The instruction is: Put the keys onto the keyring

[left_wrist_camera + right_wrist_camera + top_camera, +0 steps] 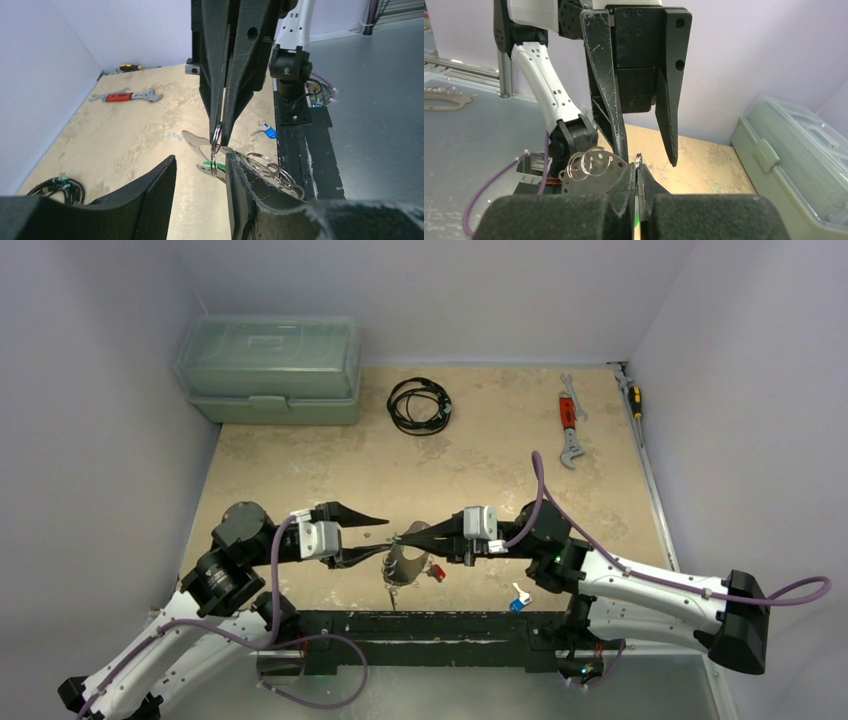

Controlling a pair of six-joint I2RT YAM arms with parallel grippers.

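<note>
Slippage looks the likeliest failure: the right gripper point(405, 536) is clenched on one thin ring at the top of the keyring point(404, 562), whose bunch of rings and flat metal tag hangs below, above the near middle of the board. So narrow a pinch could let the ring twist or drop if nudged. The left gripper point(383, 536) faces it with fingers spread, holding nothing, one finger point(240, 175) right against the rings. Closing or advancing carelessly could knock the bunch sideways or clash tips with the other arm. A green key point(209, 167) sits at the pinched ring, but I cannot tell whether it is fully threaded; if not, a jolt might shake it off. The red key point(437, 572) and blue key point(518, 601) lie loose on the board point(300, 460), tan, mottled and matte. At its far side sit a toolbox point(270, 368), cable point(420, 405), wrench point(568, 428) and screwdriver point(633, 400), enclosed by pale lilac walls.
</note>
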